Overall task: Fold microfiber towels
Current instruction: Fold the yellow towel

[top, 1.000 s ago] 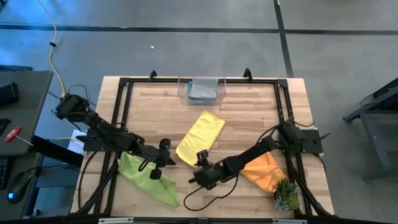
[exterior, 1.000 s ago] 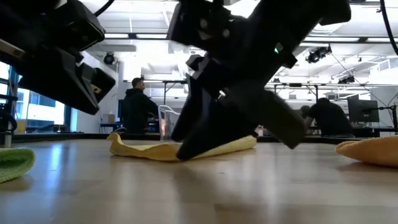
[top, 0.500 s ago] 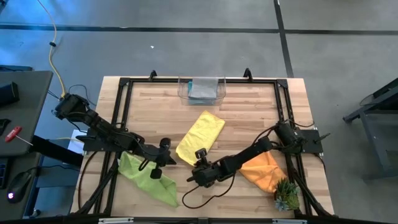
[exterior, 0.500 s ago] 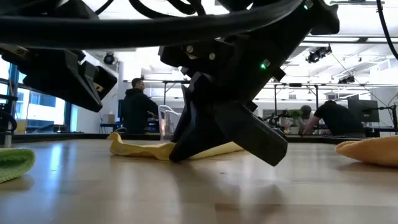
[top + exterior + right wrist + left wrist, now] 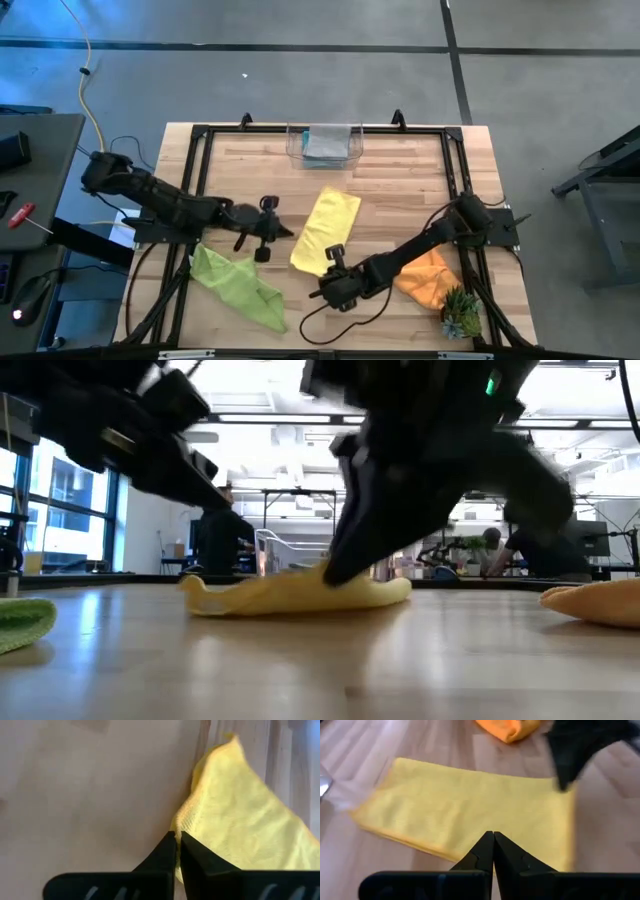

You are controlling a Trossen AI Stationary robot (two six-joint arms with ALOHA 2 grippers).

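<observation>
The right gripper (image 5: pixel 177 837) has its jaws pinched tight on the near corner of the soft yellow microfiber towel (image 5: pixel 326 230), which lies mid-surface, already doubled into a long strip. The left gripper (image 5: pixel 493 839) hovers at the strip's left edge, jaws closed on nothing. Judging by this, the fold of the yellow cloth is in hand: the next move calls for lifting the pinched corner and carrying it over toward the far end without dragging the whole strip. A crumpled lime green microfiber towel (image 5: pixel 240 288) lies near the left front, a bunched orange microfiber towel (image 5: pixel 432 277) under the right arm, beside a small green spiky plant (image 5: pixel 461 314). A clear plastic bin (image 5: pixel 324 145) holding folded cloths stands at the far edge, well apart.
</observation>
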